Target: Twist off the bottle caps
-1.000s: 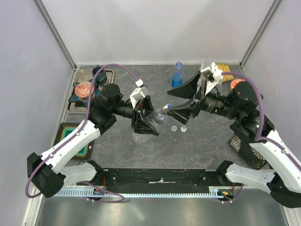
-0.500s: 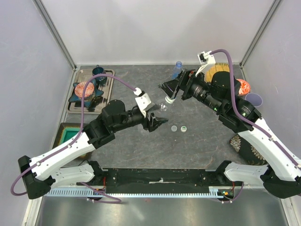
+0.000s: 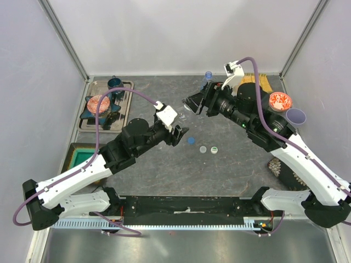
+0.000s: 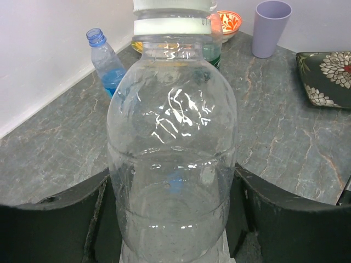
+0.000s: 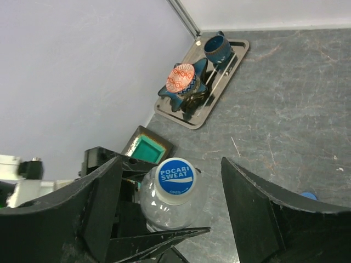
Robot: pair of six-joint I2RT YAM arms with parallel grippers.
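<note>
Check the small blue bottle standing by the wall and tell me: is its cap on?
No, the blue bottle stands with its neck open and nothing screwed onto it.

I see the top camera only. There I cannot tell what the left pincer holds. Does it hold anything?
Observer: Yes. The left wrist view shows a clear bottle clamped in the left pincer.
Operator: Is the cap on it?
Observer: Yes, the right wrist view shows a blue-topped cap sitting on its neck.
Operator: Does the right pincer grip that cap?
Observer: No. The right pincer is open, with a finger at each side of the cap, and neither touches it.
</note>
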